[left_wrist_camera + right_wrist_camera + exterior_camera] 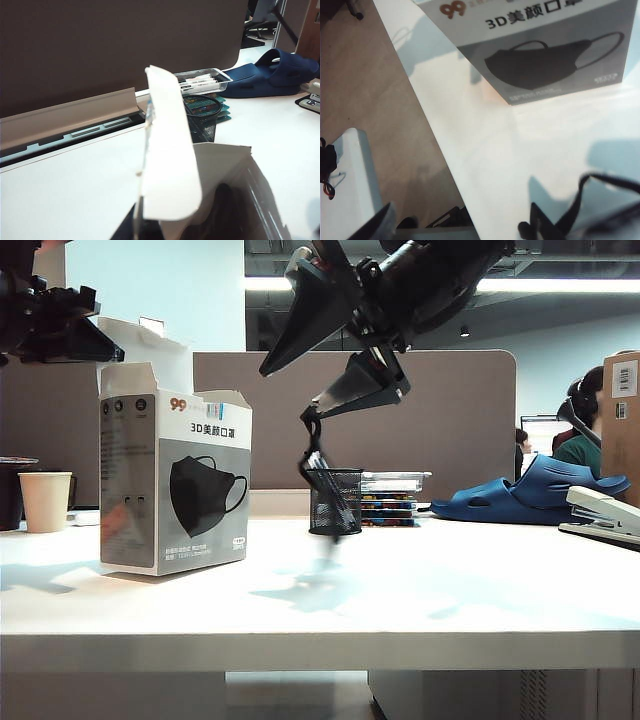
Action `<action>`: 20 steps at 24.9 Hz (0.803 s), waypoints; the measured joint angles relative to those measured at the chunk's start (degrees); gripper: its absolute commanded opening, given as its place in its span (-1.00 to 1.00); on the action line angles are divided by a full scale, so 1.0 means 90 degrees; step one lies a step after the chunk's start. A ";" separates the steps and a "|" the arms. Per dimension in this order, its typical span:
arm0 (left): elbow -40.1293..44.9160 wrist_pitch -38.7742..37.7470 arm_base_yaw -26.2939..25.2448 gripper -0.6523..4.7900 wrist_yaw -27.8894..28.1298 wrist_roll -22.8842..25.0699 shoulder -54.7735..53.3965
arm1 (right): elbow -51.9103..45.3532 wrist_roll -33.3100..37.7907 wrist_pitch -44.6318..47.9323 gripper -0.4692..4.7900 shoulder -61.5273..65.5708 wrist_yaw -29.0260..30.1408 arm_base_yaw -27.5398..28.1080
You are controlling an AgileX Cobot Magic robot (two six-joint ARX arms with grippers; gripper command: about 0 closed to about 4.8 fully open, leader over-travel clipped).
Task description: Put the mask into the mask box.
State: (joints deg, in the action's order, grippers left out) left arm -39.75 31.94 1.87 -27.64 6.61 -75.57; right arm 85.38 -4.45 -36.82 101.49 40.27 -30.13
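- The right gripper (335, 365) hangs high above the table's (420, 585) middle, its jaws spread; the black mask (318, 472) dangles from its lower finger, apparently hooked by an ear loop.
- The left gripper (95, 345) sits pressed together at the top rear of the mask box (175, 485), beside its raised flap (167, 150).
- The box stands upright on the table's left part, top open; inside looks dark.
- A mesh pen cup (335, 502) stands directly behind the mask.
- Bare tabletop lies between box and cup.
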 measured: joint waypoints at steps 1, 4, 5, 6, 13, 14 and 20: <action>0.0000 0.0000 0.0000 -0.78 0.0000 0.0000 0.0000 | 0.0002 0.0002 0.0109 0.46 0.0000 0.0012 -0.0002; 0.0000 0.0000 0.0000 -0.78 -0.0114 0.0000 0.0000 | 0.0005 0.0053 0.0644 0.46 0.0000 0.0240 -0.0002; 0.0000 0.0000 0.0000 -0.78 -0.0189 0.0000 0.0000 | 0.0007 0.0335 0.1088 0.46 -0.0002 0.0420 -0.0002; 0.0000 -0.0002 0.0000 -0.78 -0.0197 0.0000 0.0000 | 0.0007 0.0500 0.1311 0.46 -0.0002 0.0457 -0.0002; 0.0000 -0.0053 0.0002 -0.78 -0.0627 0.0000 0.0000 | 0.0333 0.1192 0.2259 0.46 -0.0002 0.0580 -0.0005; 0.0000 -0.0056 0.0002 -0.78 -0.0644 0.0000 0.0000 | 0.0515 0.1205 0.2346 0.46 -0.0005 0.0605 -0.0010; 0.0000 -0.0049 0.0002 -0.78 -0.1059 0.0000 0.0000 | 0.1076 0.1566 0.3011 0.46 -0.0017 0.0627 -0.0015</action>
State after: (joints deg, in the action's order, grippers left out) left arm -39.75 31.51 1.89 -37.17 6.61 -75.57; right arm 95.07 9.65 -9.72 101.34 45.91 -30.26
